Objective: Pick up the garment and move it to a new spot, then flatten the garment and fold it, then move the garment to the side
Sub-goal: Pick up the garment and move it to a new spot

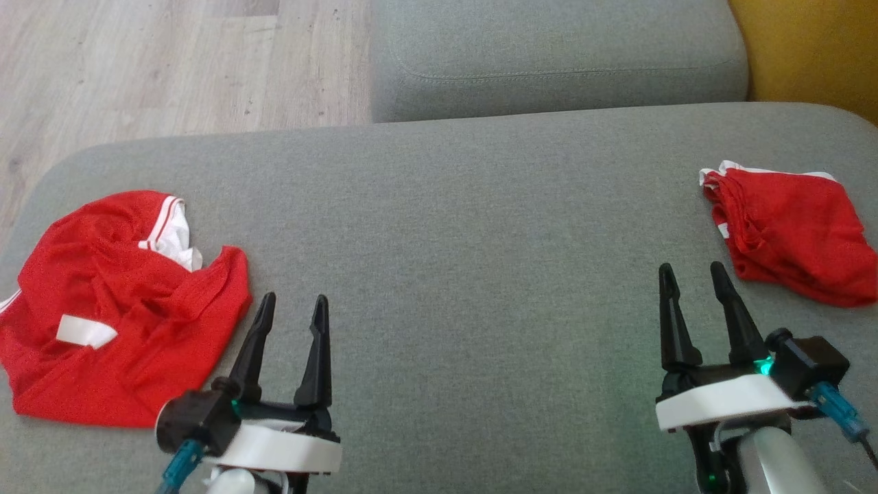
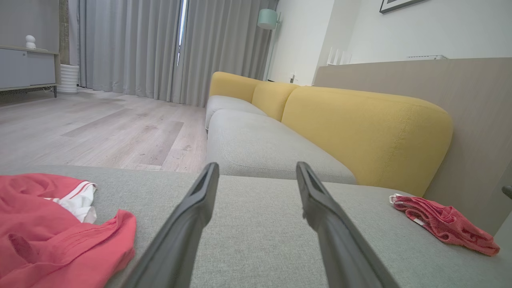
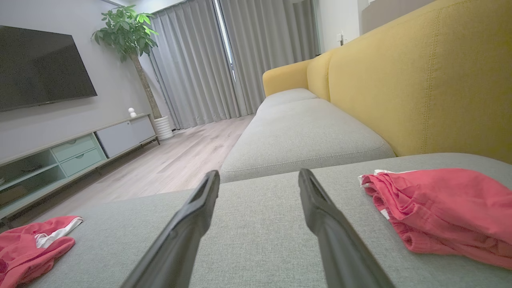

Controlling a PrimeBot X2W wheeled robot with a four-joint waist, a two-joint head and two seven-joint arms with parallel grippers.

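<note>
crumpled garment [image 1: 123, 309]: red, with white trim [image 1: 171, 233]. Lies in a loose heap at the far left of the grey seat cushion [image 1: 466, 226]. I take it as the piece to pick up.
long axis: roughly near-to-far in the head view, tilted a little; the right hem bulges toward the middle.
left tool [image 1: 295, 298]: fingers spread wide, holding nothing, low over the cushion, tips pointing away from the robot.
key relation: the garment lies to the left of the left tool. Its right hem is just beside the outer finger, and the left wrist view shows a gap, so they are apart. The left arm is clearly the nearer one, and a reach means swinging left.
mid cushion: an open stretch between the two tools, probably the new spot.
right tool [image 1: 691, 266]: wide apart, holding nothing, well apart from the heap.
folded garment [image 1: 789, 233]: red stack just beyond and right of the right tool; looks already done.
hidden: the heap's left edge is cut off in the head view. Its sleeves and neck are tucked under, so front or back is hard to tell. The stack's right edge is cropped.
</note>
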